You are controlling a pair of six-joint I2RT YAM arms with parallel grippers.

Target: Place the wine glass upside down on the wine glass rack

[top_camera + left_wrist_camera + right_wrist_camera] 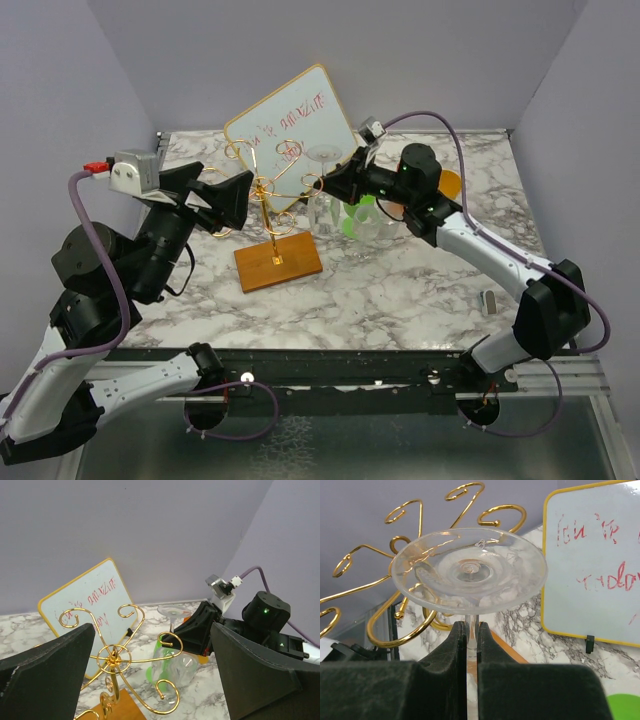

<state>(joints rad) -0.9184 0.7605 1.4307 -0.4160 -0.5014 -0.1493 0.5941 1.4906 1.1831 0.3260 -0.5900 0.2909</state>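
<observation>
The wine glass hangs upside down with its round foot up, and my right gripper is shut on its stem. In the right wrist view the foot sits just above the closed gripper. The wine glass rack, gold wire on a brown wooden base, stands just left of the glass. One curled arm lies right by the stem; I cannot tell whether they touch. My left gripper is open on the rack's left side, its fingers empty.
A tilted whiteboard with red writing stands behind the rack. A green object and an orange one lie on the marble table under and behind the right arm. A small grey item lies at the right.
</observation>
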